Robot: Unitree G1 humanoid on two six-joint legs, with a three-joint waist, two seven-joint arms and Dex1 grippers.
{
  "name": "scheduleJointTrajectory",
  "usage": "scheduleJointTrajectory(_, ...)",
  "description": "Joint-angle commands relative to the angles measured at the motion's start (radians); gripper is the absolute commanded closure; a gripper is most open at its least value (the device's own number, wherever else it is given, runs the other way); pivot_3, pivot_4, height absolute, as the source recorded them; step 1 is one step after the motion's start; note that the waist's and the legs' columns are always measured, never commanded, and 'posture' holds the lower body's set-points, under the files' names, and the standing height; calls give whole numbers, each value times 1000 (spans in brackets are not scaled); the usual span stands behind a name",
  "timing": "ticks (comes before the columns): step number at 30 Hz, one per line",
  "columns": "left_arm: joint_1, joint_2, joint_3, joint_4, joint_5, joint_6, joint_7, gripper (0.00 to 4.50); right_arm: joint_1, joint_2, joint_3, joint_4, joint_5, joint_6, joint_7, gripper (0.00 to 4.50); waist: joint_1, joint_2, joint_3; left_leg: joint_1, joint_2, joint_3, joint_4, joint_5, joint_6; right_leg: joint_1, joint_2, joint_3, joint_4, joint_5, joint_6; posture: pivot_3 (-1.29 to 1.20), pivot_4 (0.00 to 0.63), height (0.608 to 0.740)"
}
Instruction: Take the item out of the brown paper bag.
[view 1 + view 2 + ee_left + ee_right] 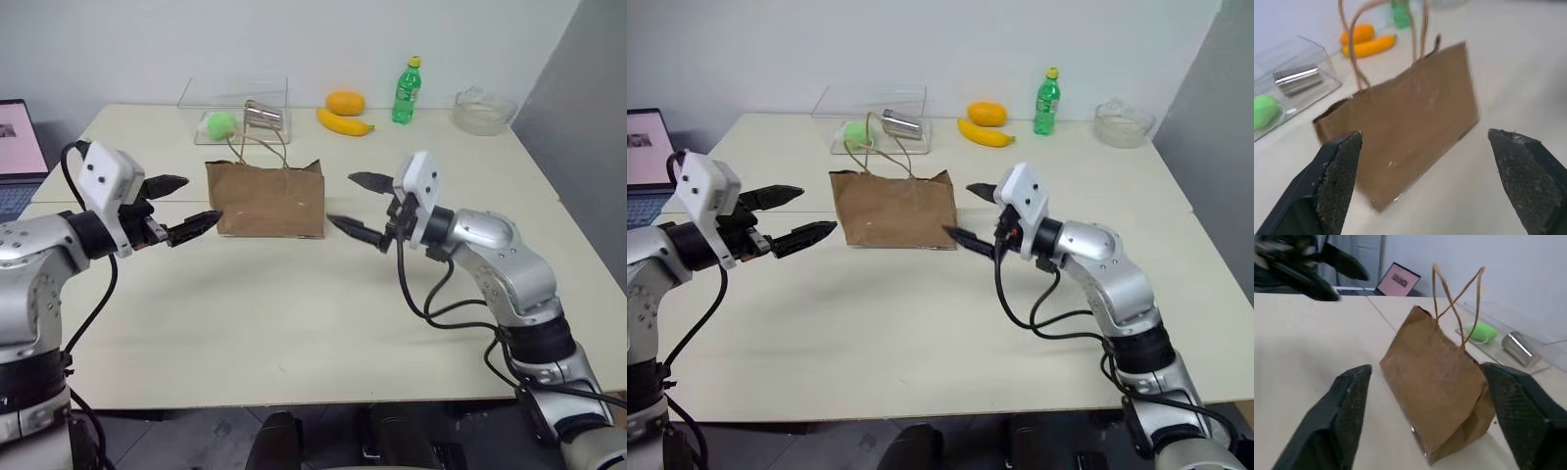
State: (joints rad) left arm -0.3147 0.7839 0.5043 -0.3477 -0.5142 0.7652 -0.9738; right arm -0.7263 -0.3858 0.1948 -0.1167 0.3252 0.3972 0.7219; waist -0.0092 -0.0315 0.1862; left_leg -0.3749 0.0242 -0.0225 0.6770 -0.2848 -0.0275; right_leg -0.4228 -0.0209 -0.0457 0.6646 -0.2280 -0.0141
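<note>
The right gripper (pixel 358 206) is hovering just beside the brown paper bag (pixel 265 199), jaws standing apart and empty, while the left gripper (pixel 181 204) is flanking the bag's other end, fingers spread wide, nothing held. They are bracketing it, likely to steady it before reaching in. The bag is standing upright mid-table (pixel 294 313), creased kraft paper, thin cord handles (pixel 263 145) looping up, mouth nearly closed. The item is presumably sitting hidden inside
</note>
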Motion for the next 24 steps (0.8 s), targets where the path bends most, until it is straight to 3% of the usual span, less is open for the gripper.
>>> scheduleJointTrajectory(1,75,-34,140,-194,-205,106,60,175,-145,55,19,169,-71,-119,18,1946,1,0,0,0,0,0,0,0,0,0,0,0,0,0,0,0,150,740)
scheduleJointTrajectory(6,234,-57,168,-323,-294,95,102,175,-445,173,51,675,-224,-344,-26,3818,-10,0,0,5,2,3,-2,0,0,2,1,3,0,2,-3,0,150,740)
scheduleJointTrajectory(8,263,-67,160,-335,-301,81,135,175,-605,228,97,975,-340,-466,-123,4464,-14,0,0,7,2,3,-3,0,0,2,2,3,0,3,-6,0,150,740)
scheduleJointTrajectory(11,283,-65,158,-336,-313,68,179,175,-759,291,177,1281,-505,-577,-286,4464,-18,-2,-1,10,2,6,-8,0,0,2,2,6,-1,4,-8,0,150,740)
scheduleJointTrajectory(16,299,-43,150,-341,-337,56,222,175,-831,363,284,1443,-697,-620,-459,4464,-17,-3,-2,10,3,7,-13,0,0,1,2,7,-3,3,-10,0,150,740)
scheduleJointTrajectory(19,308,-27,143,-348,-346,50,233,175,-827,386,346,1472,-796,-628,-485,4464,-18,-3,-2,9,3,8,-14,0,0,0,1,8,-3,3,-10,0,150,740)
scheduleJointTrajectory(24,340,-2,130,-344,-330,26,229,175,-793,413,333,1476,-821,-681,-379,4464,-20,-3,-2,10,3,7,-15,0,0,0,2,7,-3,3,-10,0,150,740)
